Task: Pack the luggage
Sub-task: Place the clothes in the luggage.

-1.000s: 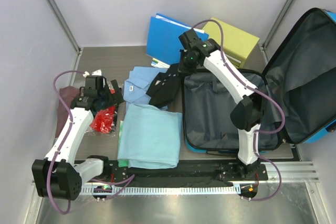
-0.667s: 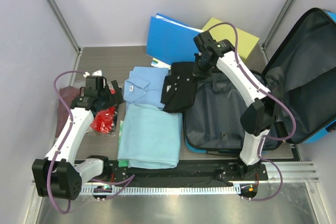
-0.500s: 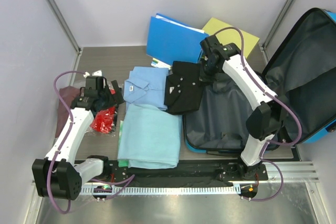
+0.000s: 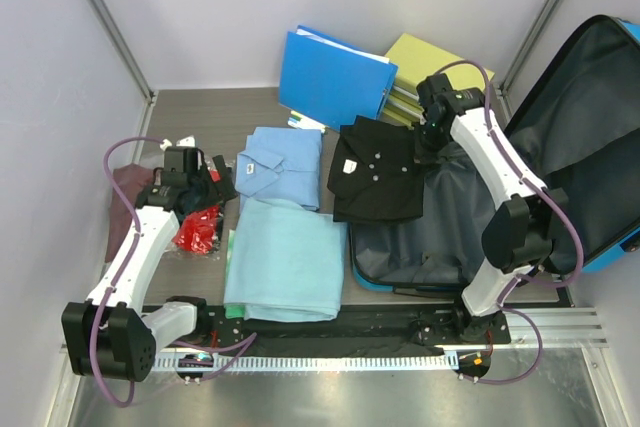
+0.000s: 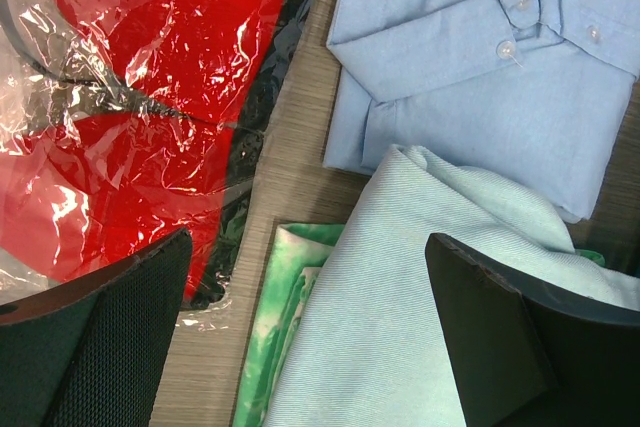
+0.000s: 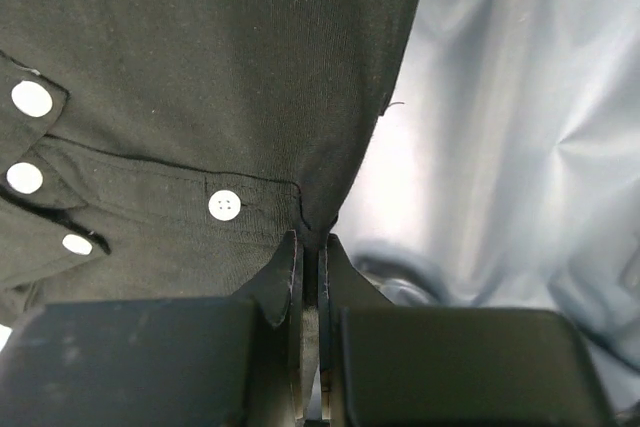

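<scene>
- Fingers of the right gripper (image 6: 312,247) are pressed together, pinching the edge of a black button shirt (image 6: 200,67) just below one white button (image 6: 225,205).
- From overhead I see that right gripper (image 4: 432,142) at the 3 o'clock edge of the black button shirt (image 4: 378,172), which is held spread mostly over the luggage, with only a strip past the 9 o'clock rim over the table.
- The luggage sits at 3 o'clock on the table, lying wide open. Its dark grey lining faces up, a thin bright-blue shell edge shows along its 6 o'clock side, and its lid (image 4: 590,117) leans back toward 2 o'clock.
- My left gripper (image 5: 305,242) is spread wide and holds nothing. I cannot tell whether it touches anything.
- Under it, a red item in clear plastic (image 5: 150,77) lies at 10 o'clock, a light-blue button shirt (image 5: 480,77) at 1 o'clock, and a pale teal folded cloth (image 5: 400,287) at 5 o'clock.
</scene>
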`<state>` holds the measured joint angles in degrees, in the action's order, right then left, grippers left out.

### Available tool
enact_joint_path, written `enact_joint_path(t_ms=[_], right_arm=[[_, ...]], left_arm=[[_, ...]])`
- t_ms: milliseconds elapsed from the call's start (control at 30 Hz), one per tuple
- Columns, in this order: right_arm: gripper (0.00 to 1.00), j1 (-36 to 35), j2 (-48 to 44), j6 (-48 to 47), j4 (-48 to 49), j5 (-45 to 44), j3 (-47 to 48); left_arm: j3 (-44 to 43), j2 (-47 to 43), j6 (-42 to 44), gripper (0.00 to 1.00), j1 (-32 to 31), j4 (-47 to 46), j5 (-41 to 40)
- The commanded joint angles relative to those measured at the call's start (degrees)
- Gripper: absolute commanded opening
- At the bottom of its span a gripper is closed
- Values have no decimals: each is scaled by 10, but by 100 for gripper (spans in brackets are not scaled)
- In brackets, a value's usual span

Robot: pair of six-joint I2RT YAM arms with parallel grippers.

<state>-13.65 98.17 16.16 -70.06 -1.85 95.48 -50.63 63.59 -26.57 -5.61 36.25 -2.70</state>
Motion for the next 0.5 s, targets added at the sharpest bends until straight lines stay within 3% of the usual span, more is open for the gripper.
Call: enact_joint_path(t_ms=[0,467], right_arm=[[1,13,10,-58,11,-32,2],[1,37,44,-71,91,-66,-98]], left_arm=[[2,-13,8,100,-2,-18,6],[-8,-8,17,100,-2,-22,0]])
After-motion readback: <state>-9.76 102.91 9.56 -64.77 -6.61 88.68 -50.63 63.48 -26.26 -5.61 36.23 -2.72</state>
